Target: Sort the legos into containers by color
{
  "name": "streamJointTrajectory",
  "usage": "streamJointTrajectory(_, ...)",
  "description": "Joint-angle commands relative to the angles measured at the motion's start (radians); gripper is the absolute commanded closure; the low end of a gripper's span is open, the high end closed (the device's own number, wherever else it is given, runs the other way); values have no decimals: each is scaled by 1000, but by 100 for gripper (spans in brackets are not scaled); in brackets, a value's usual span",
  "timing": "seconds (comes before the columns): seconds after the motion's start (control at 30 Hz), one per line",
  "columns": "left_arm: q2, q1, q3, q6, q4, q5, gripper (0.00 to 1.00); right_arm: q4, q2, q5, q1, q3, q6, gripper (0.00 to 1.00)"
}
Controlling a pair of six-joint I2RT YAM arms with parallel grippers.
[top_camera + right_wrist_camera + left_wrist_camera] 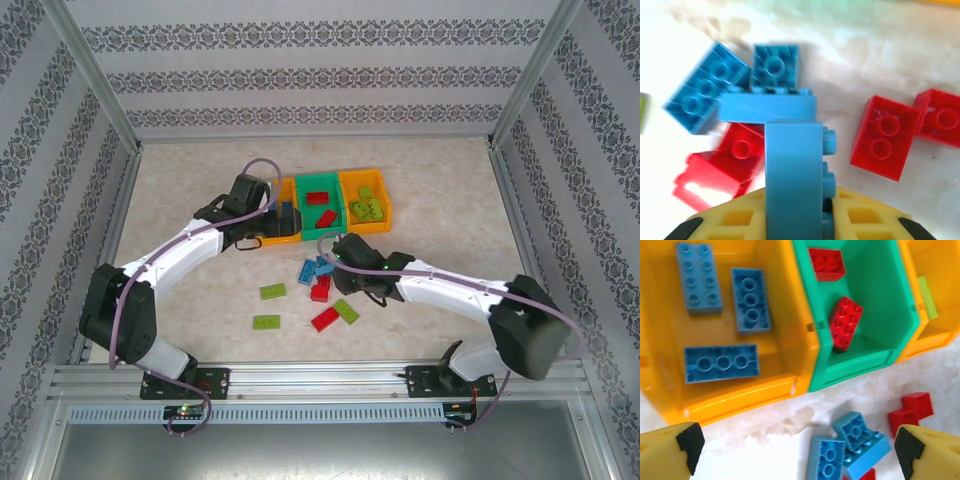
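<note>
One blue brick [792,180] stands upright, pinched between the right fingers [725,222].

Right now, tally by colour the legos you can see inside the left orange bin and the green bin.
Blue legos, in the left orange bin: 3
Red legos, in the green bin: 2
Total: 5

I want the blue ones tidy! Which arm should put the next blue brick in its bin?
Right. The right fingers grip a blue brick; the left fingers hang open and empty beside the orange bin holding blue bricks.
</note>
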Motion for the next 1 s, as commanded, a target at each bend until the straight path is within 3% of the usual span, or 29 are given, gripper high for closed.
streamJointTrajectory(0.0,-57,16,-54,-10,-25,-60,1,3,-17,-70,-23,85,-37,76)
streamJointTrajectory(0.3,-150,18,-215,-141,-161,-153,1,34,379,-389,-108,597,-61,79)
streamJointTrajectory(0.63,-139,-28,-302,-246,-205,-90,0,-37,754,-407,-176,1003,55,79)
streamJointTrajectory(0.77,-103,-81,-282,-286,-214,-91,0,-63,837,-393,-181,1087,76,74)
streamJointTrajectory(0.97,-42,-110,-250,-329,-224,-75,0,-59,873,-423,-187,1112,80,53)
